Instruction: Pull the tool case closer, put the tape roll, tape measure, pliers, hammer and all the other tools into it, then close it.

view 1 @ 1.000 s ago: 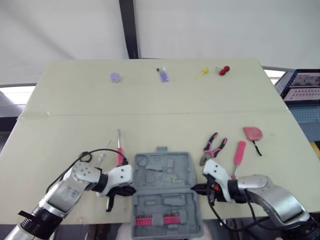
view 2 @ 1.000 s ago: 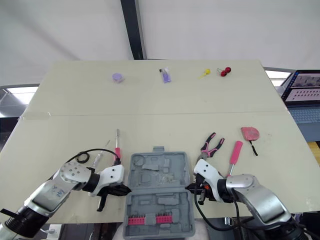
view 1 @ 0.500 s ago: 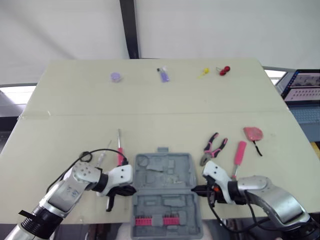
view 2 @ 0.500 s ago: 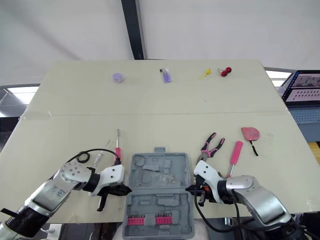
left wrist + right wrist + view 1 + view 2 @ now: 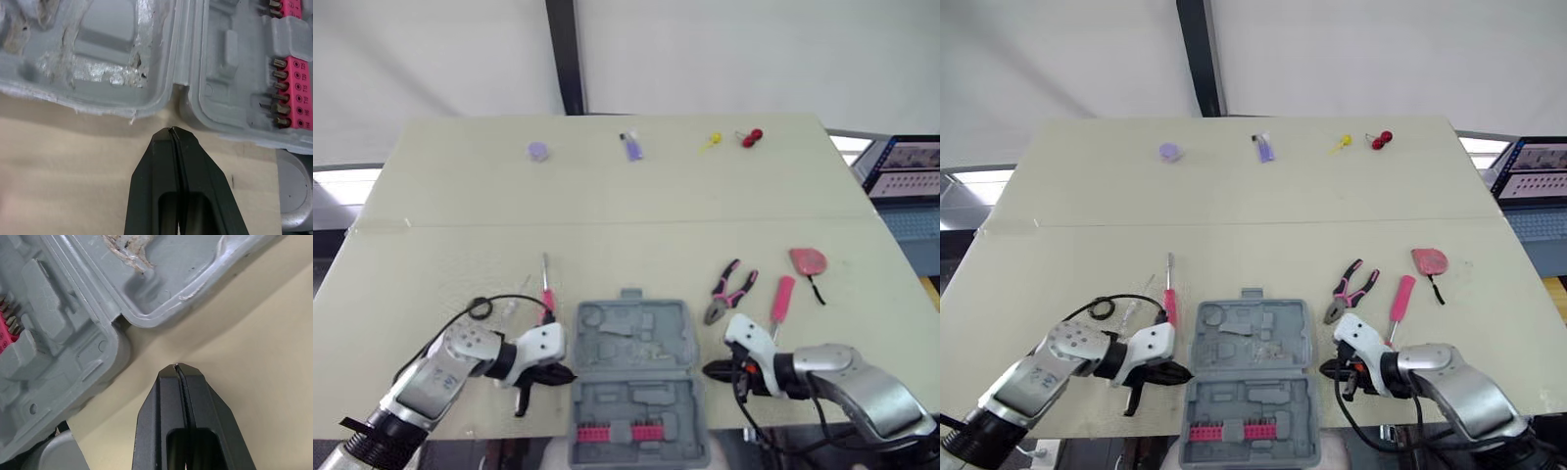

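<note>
Left tool, right tool beside case

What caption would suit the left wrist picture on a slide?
Shut left gripper, two black fingers, over beige table, pointing at the hinge of the open grey plastic tool case.

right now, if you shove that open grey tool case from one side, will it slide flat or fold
Probably slides flat: the tool case lies open on the smooth table. It may flex at the hinge, since the shells look like thin moulded plastic. With mostly empty pockets it seems light, so a one-sided push could swing it.
</note>
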`<state>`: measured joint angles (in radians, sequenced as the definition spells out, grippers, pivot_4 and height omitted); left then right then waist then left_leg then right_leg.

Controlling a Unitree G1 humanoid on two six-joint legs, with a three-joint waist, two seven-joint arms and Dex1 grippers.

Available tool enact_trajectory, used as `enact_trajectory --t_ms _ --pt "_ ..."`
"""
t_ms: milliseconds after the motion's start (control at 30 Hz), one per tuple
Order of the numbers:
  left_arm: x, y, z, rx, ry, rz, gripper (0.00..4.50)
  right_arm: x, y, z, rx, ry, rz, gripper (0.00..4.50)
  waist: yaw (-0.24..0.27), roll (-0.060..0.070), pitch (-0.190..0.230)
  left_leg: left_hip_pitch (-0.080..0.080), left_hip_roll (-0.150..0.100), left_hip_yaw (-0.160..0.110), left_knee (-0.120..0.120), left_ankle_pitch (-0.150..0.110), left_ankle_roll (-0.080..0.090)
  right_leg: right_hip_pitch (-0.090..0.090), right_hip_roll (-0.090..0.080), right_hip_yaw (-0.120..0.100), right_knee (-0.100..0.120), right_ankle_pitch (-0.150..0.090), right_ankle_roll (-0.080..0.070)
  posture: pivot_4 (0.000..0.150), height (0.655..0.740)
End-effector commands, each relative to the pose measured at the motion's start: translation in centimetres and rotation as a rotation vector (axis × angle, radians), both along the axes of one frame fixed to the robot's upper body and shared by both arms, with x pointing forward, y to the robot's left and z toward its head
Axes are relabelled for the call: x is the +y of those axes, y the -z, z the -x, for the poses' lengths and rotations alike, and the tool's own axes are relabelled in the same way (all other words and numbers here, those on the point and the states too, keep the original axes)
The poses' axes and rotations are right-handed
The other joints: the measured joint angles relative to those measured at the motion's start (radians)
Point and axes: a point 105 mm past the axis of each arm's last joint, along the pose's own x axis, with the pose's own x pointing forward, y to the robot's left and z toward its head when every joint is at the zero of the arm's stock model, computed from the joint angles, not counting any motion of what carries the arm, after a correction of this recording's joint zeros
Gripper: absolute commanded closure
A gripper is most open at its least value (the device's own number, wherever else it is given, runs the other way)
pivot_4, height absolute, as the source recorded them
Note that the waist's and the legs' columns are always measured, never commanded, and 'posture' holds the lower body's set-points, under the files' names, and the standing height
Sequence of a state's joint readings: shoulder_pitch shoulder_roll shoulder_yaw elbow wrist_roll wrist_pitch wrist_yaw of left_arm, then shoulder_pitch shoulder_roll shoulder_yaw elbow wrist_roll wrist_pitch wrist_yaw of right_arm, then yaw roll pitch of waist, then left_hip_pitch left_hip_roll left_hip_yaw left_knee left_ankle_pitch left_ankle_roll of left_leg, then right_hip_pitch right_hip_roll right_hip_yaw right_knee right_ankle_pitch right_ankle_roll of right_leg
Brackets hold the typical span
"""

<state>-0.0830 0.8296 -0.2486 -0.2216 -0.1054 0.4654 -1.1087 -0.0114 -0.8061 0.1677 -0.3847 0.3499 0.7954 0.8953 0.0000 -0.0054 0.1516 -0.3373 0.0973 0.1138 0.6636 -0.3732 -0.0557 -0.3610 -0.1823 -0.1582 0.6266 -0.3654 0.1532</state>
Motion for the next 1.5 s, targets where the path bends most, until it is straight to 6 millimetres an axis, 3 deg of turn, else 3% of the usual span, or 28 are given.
enact_trajectory --t_ms 33,200,267,300,367,500,600,867,967,1100,1267,1333,1500 --pt "1.2 -0.2 0.5 0.040 -0.067 0.010 4.46 -0.9 -1.7 -0.1 -0.032 0.004 -0.055 4.46 0.001 0.000 0.000 0.000 0.000 0.000 0.000 0.000 0.000 0.000 0.000 0.000 0.000 0.000 0.000 0.150 0.7400" --pt "4.1 -3.6 0.1 0.021 -0.258 0.116 4.46 -5.5 -5.1 -0.2 -0.084 0.129 -0.145 4.46 0.006 -0.001 0.001 -0.002 0.000 0.000 0.000 0.000 0.000 -0.001 0.000 0.000 0.000 0.000 0.000 0.150 0.7400" --pt "6.4 -4.8 -0.9 -0.018 -0.386 0.137 4.46 -8.1 -6.3 -0.4 -0.112 0.223 -0.167 4.46 0.014 -0.001 0.001 -0.002 0.000 0.000 0.001 0.000 0.000 0.000 0.000 0.000 0.000 0.000 0.000 0.150 0.7400" --pt "8.1 -5.4 -1.5 -0.061 -0.471 0.137 4.22 -10.0 -6.7 -0.6 -0.129 0.297 -0.166 4.24 0.021 -0.001 0.001 -0.002 0.000 -0.001 0.001 0.000 0.000 0.000 0.000 0.001 0.000 0.000 0.000 0.150 0.7400" --pt "11.1 -6.4 -2.1 -0.107 -0.614 0.157 3.64 -13.4 -7.1 -0.7 -0.160 0.421 -0.165 3.64 0.025 -0.001 0.001 -0.001 0.000 0.000 0.001 -0.001 0.001 0.000 0.000 0.001 -0.001 0.000 0.000 0.150 0.7400" --pt "16.6 -7.0 -1.7 -0.200 -0.844 0.147 1.57 -19.6 -7.8 -1.2 -0.268 0.673 -0.184 1.58 0.021 -0.001 0.001 -0.001 0.000 0.001 0.000 -0.001 0.001 0.000 0.000 0.001 -0.001 0.000 0.000 0.150 0.7400" --pt "19.7 -6.9 -1.2 -0.269 -0.967 0.125 0.05 -22.8 -7.3 -1.3 -0.338 0.786 -0.135 0.05 0.015 -0.001 0.001 0.001 0.000 0.003 -0.001 -0.001 0.001 0.000 0.000 0.002 -0.001 0.000 0.000 0.150 0.7400" --pt "27.2 -7.5 -0.5 -0.565 -1.338 0.100 0.02 -27.1 -6.3 -1.5 -0.484 0.946 -0.053 0.01 -0.009 -0.001 0.001 0.001 0.000 0.003 -0.002 -0.001 0.000 0.000 0.000 0.002 -0.001 0.000 0.000 0.150 0.7400" --pt "28.7 -7.5 -0.2 -0.615 -1.405 0.096 0.02 -27.6 -5.9 -1.5 -0.512 0.960 -0.024 0.01 -0.015 -0.001 0.001 0.002 0.001 0.003 -0.002 0.000 0.000 0.000 0.000 0.001 -0.001 0.000 0.000 0.150 0.7400" --pt "28.5 -6.9 -0.3 -0.614 -1.405 0.090 0.02 -27.9 -5.8 -1.5 -0.521 0.968 -0.029 0.01 -0.021 -0.001 0.001 0.001 0.000 0.003 -0.002 -0.001 0.000 0.000 0.000 0.001 -0.001 0.000 0.000 0.150 0.7400" --pt "26.1 -6.5 -1.8 -0.590 -1.318 0.144 0.02 -27.1 -6.9 -2.3 -0.565 0.935 -0.075 0.01 -0.031 -0.001 0.001 0.002 0.000 0.004 -0.003 0.000 0.000 0.000 0.000 0.001 -0.001 0.000 0.000 0.150 0.7400" --pt "24.8 -6.4 -2.2 -0.578 -1.242 0.153 0.02 -25.9 -7.9 -2.9 -0.590 0.884 -0.117 0.01 -0.032 -0.001 0.001 0.002 0.000 0.004 -0.003 0.000 0.000 0.000 0.000 0.001 -0.001 0.000 0.000 0.150 0.7400" --pt "19.8 -7.2 -3.3 -0.510 -0.981 0.235 0.02 -16.0 -12.3 -5.1 -0.571 0.542 -0.342 0.01 -0.031 0.000 0.001 0.002 0.001 0.004 -0.002 0.000 0.000 -0.001 0.000 0.001 0.000 0.000 0.000 0.150 0.7400"
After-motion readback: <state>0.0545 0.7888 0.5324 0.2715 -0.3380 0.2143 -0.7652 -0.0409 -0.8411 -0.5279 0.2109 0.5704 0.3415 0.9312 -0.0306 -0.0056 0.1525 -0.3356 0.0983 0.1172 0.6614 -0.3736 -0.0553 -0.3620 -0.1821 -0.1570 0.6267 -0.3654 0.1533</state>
